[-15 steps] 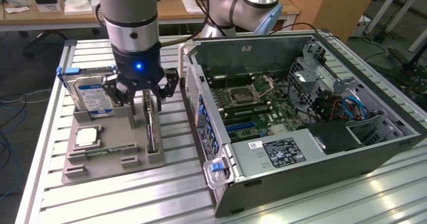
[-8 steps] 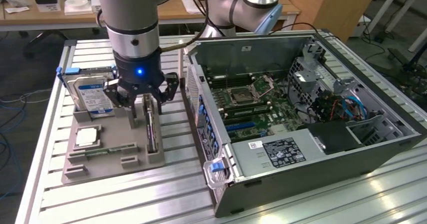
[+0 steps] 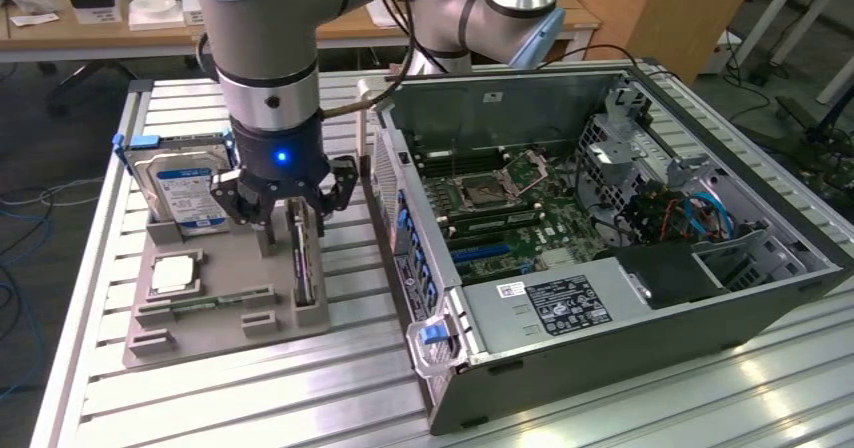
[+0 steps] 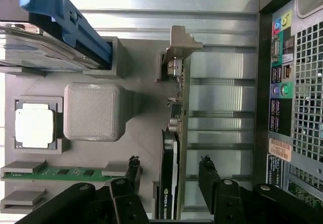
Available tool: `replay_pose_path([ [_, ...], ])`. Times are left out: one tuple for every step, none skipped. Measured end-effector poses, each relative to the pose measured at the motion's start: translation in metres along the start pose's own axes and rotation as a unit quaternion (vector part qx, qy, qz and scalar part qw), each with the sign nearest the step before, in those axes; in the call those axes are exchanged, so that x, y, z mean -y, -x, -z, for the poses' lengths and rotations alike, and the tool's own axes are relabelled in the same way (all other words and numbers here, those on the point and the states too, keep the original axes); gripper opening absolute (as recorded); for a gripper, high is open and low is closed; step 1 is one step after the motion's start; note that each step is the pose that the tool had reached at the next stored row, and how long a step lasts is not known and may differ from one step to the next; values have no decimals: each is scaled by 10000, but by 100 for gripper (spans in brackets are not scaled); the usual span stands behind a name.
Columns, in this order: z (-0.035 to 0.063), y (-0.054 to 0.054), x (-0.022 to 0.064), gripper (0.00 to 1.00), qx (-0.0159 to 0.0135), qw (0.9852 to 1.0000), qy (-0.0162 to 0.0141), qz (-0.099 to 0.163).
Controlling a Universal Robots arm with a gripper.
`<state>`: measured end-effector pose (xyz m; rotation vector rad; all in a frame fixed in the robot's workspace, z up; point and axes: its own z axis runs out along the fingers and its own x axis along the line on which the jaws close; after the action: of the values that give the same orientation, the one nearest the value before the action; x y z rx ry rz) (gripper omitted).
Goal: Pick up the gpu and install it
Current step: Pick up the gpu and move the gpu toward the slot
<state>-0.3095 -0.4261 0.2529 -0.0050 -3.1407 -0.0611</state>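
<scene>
gpu (image 4: 179,128) part-hidden; end effector (image 4: 169,162) astride

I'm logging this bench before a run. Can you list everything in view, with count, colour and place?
gpu: one, dark face on green board, standing on edge in the holder.
hard drive: one, silver with blue-white label, upright at the holder's far end.
processor chip: one, pale, in a holder pocket.
memory stick: one, green, in a holder slot.
holder: one, grey, on the table, exterior view's left.
computer case: one, dark, side open, exterior view's right.
table: one, silvery, slatted.
gripper: one, black, open, fingers either side of the gpu.
arm: one, grey with pale blue caps, above the holder.
</scene>
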Motion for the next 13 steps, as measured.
replay_pose_path([
  [-18,0,1,59,0,10000,0,0],
  [-37,-2,-1,59,0,10000,-1,-8],
  [-55,-3,-6,59,1,10000,-2,-30],
  [-73,-3,-10,59,2,10000,-1,-63],
  [-91,-3,-14,59,4,9999,-1,-103],
  [-109,-3,-17,59,5,9999,-2,-131],
  [-128,-3,-19,59,6,9999,-2,-159],
  [-145,-4,-23,59,7,9998,-2,-191],
  [-164,-4,-25,59,8,9998,-2,-218],
  [-183,-3,-27,59,9,9997,-3,-241],
  [-201,-3,-27,59,10,9997,-3,-259],
  [-220,-3,-27,59,11,9996,-4,-276],
  [-238,-3,-27,59,11,9996,-6,-287],
])
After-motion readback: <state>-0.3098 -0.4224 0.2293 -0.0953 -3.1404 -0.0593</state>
